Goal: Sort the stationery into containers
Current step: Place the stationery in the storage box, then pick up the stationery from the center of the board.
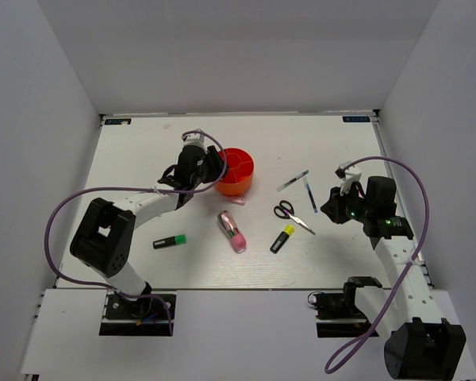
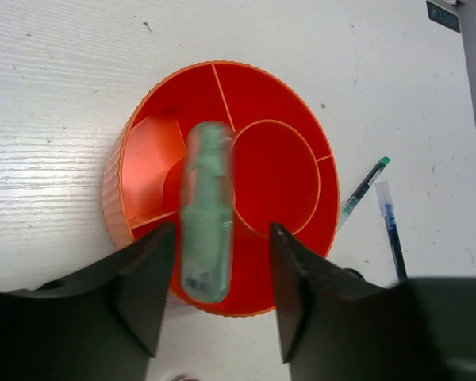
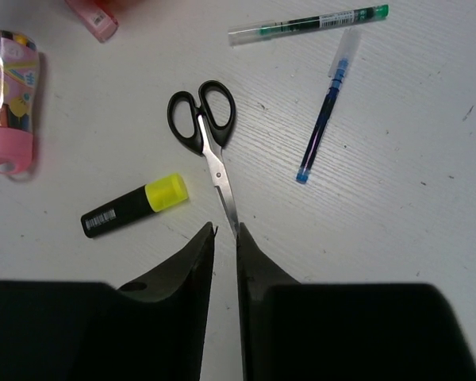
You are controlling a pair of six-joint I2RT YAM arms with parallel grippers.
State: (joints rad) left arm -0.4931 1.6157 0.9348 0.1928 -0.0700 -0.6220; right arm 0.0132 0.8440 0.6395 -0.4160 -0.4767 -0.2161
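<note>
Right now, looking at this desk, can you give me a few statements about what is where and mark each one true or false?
1. The scissors lie on the table, outside the orange organiser. True.
2. The yellow highlighter stands in the organiser's central cup. False: it lies on the table beside the scissors.
3. A blurred green item is between the fingers of the left gripper, over the organiser. True.
4. The right gripper is clamped on the scissors' handles. False: its fingers hold nothing and are near the blade tip.
5. Two thin pens lie on the table beyond the scissors. True.
</note>
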